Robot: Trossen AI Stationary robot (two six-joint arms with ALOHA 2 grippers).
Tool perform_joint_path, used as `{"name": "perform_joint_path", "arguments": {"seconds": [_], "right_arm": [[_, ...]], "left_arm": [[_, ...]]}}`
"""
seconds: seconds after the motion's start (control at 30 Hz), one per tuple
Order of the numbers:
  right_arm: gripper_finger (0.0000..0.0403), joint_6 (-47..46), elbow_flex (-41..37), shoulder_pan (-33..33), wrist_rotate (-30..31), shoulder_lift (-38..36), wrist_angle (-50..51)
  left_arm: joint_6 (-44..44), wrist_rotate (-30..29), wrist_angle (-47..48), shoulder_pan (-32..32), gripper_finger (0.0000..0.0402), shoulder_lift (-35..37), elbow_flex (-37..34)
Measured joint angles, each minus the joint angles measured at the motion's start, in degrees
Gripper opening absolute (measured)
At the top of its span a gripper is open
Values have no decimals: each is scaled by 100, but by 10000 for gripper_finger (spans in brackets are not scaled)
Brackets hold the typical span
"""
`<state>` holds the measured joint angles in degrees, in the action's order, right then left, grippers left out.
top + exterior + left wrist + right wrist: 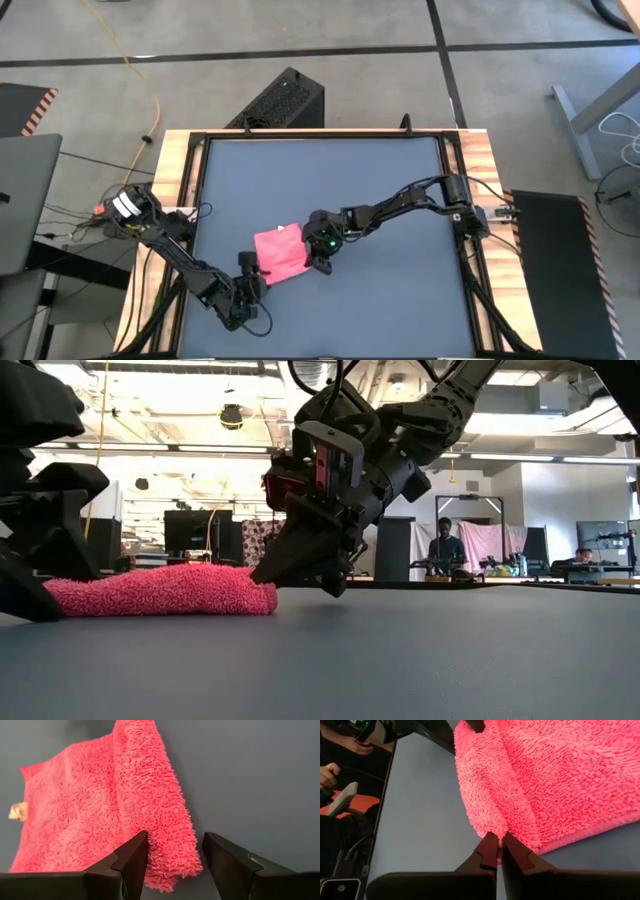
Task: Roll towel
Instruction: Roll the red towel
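Note:
The pink-red towel lies on the dark table top, between my two grippers. Its near edge is turned over into a thick roll. A white tag shows on the flat part. My left gripper is open at the roll's left end, one finger on each side of it. My right gripper is shut on the roll's other end. In the low view the towel rests flat, with my right gripper at its right end. My left gripper stands astride the roll's left end, low over the table. I cannot tell whether its fingers touch the cloth. My right gripper pinches the tip of the roll's right end between its two fingertips, several layers. It comes slanting down from the table's right. The towel stays on the table.
A wooden rim frames the table. A black box stands on the floor beyond the far edge, and a laptop sits at the left. People are in the room behind. A person's hand shows beyond the table.

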<state>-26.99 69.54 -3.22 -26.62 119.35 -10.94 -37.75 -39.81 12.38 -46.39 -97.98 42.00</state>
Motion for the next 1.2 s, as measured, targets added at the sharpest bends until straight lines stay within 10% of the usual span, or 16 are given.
{"name": "perform_joint_path", "arguments": {"seconds": [0.37, 1.2], "right_arm": [[26, -299, 1, 11, 259, 0, 120], [29, -2280, 20, -181, 774, 1, 163]], "left_arm": [[-837, 125, 229, -74, 12, 34, -11], [-3413, 1707, -3461, -3, 0, 1336, -2293]]}}
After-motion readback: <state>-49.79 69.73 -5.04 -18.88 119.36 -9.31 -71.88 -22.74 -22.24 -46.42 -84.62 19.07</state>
